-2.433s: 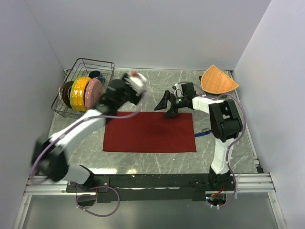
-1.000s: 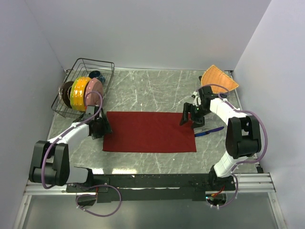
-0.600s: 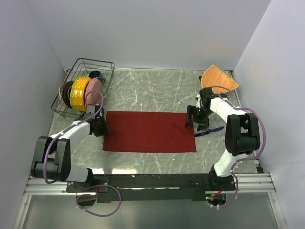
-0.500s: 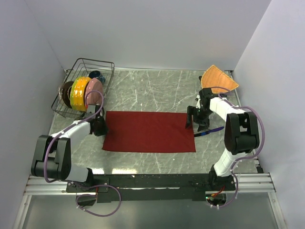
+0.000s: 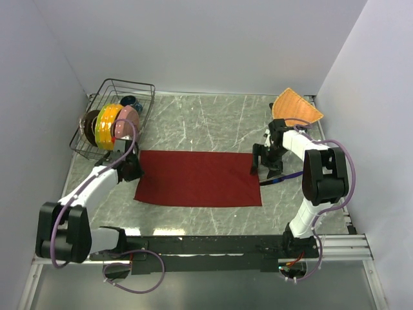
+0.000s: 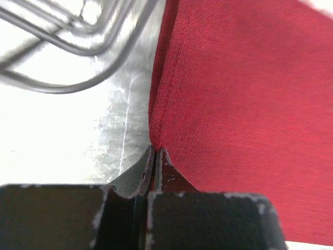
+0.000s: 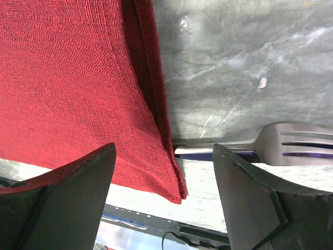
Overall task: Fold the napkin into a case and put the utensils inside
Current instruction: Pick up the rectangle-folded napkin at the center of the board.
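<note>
- The dark red rectangular cloth napkin [image 5: 199, 179] lies flat on the grey marble table [image 5: 213, 123]. Its long axis runs left to right across the front of both arms.
- The left gripper [image 6: 154, 156] sits at the middle of the napkin's left edge, beside the wire dish rack [image 5: 139, 90]. Its jaws are pressed together on the hem, so the cloth runs from this hand toward the right.
- The right gripper [image 7: 164, 156] stands at the opposite short edge, with its jaws spread wide. The middle of the right edge and its doubled hem lie between the two fingers. Whether the pads touch the cloth cannot be told.
- Each arm is thus nearest to the middle of one short edge. Judged from this, a fold toward the near edge needs the right jaws to close on their edge first.
- The slim silver metal fork [image 7: 296, 145] and the slender blue-purple knife [image 5: 284, 176] lie on the table just right of the napkin. They are outside the cloth, close beside the right gripper and well apart from the left one.
</note>
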You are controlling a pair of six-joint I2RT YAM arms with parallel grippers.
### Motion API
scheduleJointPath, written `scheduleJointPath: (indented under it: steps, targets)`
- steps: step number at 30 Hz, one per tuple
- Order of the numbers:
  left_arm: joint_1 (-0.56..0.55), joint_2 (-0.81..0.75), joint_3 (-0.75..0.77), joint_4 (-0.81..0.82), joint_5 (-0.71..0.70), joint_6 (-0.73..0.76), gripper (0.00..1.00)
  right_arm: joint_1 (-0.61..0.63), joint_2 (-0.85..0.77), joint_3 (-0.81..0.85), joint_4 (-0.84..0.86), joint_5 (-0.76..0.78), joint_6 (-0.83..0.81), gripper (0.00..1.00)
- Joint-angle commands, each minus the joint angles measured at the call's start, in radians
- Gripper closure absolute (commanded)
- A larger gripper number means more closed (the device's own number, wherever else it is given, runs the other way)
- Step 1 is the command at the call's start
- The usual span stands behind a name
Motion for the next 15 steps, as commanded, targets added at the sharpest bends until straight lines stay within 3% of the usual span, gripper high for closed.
scheduleJointPath:
  steps: [1,6,9,15]
  targets:
    - [-0.002,-0.072,0.071,-0.037,-0.038,0.011,0.99,-0.009,-0.003,0.023,-0.011,-0.033,0.004,0.16]
    - [-0.022,-0.111,0.110,-0.034,-0.013,0.068,0.99,-0.007,0.001,0.025,-0.005,-0.088,0.006,0.17]
    - [-0.089,-0.106,0.143,-0.017,-0.010,0.089,0.99,-0.007,0.009,0.025,0.001,-0.097,0.010,0.20]
    - [-0.238,-0.053,0.218,0.015,0.002,0.083,0.99,-0.005,0.031,0.020,0.010,-0.102,0.016,0.39]
